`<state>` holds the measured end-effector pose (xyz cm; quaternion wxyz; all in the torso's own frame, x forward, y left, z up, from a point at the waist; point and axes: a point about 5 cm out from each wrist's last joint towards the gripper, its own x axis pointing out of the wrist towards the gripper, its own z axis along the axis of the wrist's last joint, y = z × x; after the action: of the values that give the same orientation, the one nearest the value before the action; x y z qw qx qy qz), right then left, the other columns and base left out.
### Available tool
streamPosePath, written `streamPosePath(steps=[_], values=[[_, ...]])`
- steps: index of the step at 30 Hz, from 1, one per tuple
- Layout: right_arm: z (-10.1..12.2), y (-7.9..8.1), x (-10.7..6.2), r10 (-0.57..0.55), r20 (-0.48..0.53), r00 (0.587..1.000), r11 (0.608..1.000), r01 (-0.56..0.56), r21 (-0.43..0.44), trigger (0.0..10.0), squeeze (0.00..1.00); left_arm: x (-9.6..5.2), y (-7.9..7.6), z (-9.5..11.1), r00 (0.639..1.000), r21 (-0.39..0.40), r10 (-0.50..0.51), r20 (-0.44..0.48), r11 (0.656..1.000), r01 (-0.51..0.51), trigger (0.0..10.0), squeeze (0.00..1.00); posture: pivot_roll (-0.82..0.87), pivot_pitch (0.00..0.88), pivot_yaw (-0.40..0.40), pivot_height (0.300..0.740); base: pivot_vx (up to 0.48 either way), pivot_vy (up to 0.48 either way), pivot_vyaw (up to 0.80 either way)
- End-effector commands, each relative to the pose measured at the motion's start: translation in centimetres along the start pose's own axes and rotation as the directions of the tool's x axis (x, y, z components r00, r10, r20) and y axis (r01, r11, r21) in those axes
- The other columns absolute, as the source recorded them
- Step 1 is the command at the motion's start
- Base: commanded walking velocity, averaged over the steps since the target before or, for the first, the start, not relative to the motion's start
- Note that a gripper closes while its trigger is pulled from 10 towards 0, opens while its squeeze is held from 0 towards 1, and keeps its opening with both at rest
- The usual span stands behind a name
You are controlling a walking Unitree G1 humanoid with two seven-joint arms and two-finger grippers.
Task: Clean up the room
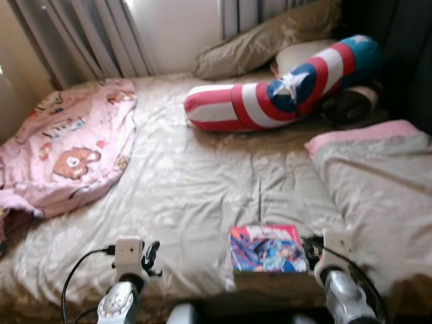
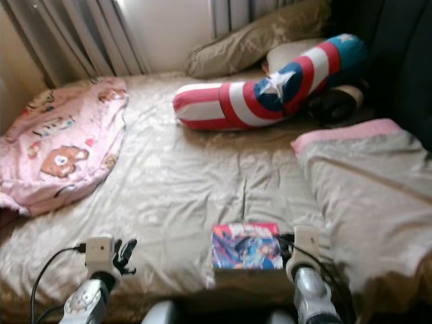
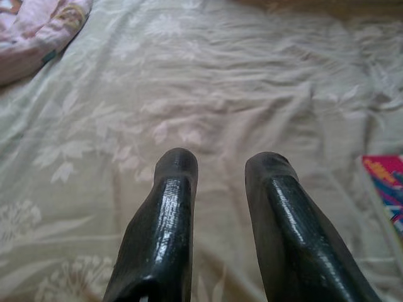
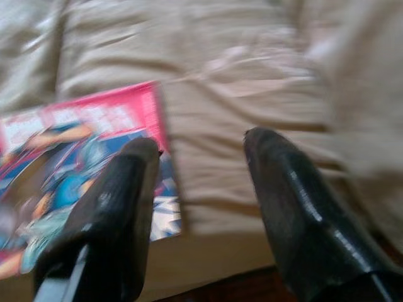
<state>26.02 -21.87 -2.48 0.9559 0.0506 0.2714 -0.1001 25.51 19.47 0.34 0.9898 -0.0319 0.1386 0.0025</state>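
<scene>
Hovering spread and empty, right tool (image 4: 201,141) nears comic book (image 1: 267,248) on bed (image 1: 189,182).

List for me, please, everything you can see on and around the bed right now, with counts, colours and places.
Bed sheet: one, beige floral, covering the bed.
Comic book: one, pink-edged, near edge of the bed, beside the right gripper.
Blanket: one, pink with bears, left side.
Bolster pillow: one, red, white and blue with star, far side.
Pillows: two, olive and beige, by the curtains.
Duvet: one, beige with pink edge, right side.
Curtains: grey, behind the bed.
Left gripper: open, over bare sheet.
Right gripper: open, at the comic's edge.
</scene>
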Motion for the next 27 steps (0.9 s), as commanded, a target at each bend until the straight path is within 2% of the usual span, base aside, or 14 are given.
streamPosePath(steps=[1,4,8,13,16,19,23,24,27], values=[[-0.4,0.6,-0.1,0.009,-0.015,1.000,1.000,-0.008,0.028,10.0,0.00,0.1,0.8,-0.2,1.000,-0.008,0.030,-0.005,1.000,-0.030,10.0,0.00,0.03,0.000,0.083,0.714,0.000,0.000,0.00],[-1.3,0.9,-0.3,0.018,-0.051,0.999,1.000,-0.018,-0.011,10.0,0.00,0.2,0.8,-0.6,0.999,-0.013,0.030,-0.029,0.999,-0.030,10.0,0.00,0.03,0.000,0.082,0.734,0.000,0.000,0.00],[-2.1,0.8,-0.5,-0.008,-0.097,0.995,0.999,0.012,0.038,10.0,0.00,0.4,0.7,-1.3,0.997,-0.001,0.020,-0.076,1.000,-0.021,10.0,0.00,0.03,0.000,0.083,0.740,0.000,0.000,0.00],[-2.7,0.7,-0.7,-0.010,-0.128,0.992,0.999,0.015,0.042,10.0,0.00,0.5,0.9,-1.8,0.993,-0.012,0.031,-0.113,0.999,-0.033,10.0,0.00,0.02,0.000,0.088,0.740,0.000,0.000,0.00],[-4.0,0.6,-1.2,-0.014,-0.166,0.986,0.994,0.032,0.106,10.0,0.00,-0.2,1.2,-3.4,0.979,-0.022,0.047,-0.197,0.998,-0.053,10.0,0.00,0.00,0.000,0.105,0.740,0.000,0.000,0.00],[-4.5,0.6,-1.4,-0.022,-0.180,0.983,0.989,0.048,0.142,10.0,0.00,-0.5,1.5,-4.2,0.969,-0.033,0.060,-0.240,0.997,-0.070,10.0,0.00,0.00,0.000,0.111,0.740,0.000,0.000,0.00],[-5.4,0.7,-1.8,-0.009,-0.207,0.978,0.991,0.037,0.129,10.0,0.00,-1.1,1.7,-5.1,0.952,-0.047,0.062,-0.300,0.996,-0.080,10.0,0.00,-0.02,0.000,0.112,0.740,0.000,0.000,0.00],[-6.9,0.5,-2.5,-0.015,-0.266,0.964,0.995,0.042,0.092,10.0,0.00,-1.6,1.7,-6.1,0.928,-0.025,0.065,-0.366,0.996,-0.080,10.0,0.00,-0.01,0.000,0.107,0.740,0.000,0.000,0.00],[-7.7,-0.2,-3.0,-0.051,-0.299,0.953,0.990,0.087,0.108,10.0,0.00,-1.8,1.5,-6.5,0.917,-0.012,0.065,-0.393,0.997,-0.076,10.0,0.00,-0.02,0.000,0.109,0.740,0.000,0.000,0.00]])
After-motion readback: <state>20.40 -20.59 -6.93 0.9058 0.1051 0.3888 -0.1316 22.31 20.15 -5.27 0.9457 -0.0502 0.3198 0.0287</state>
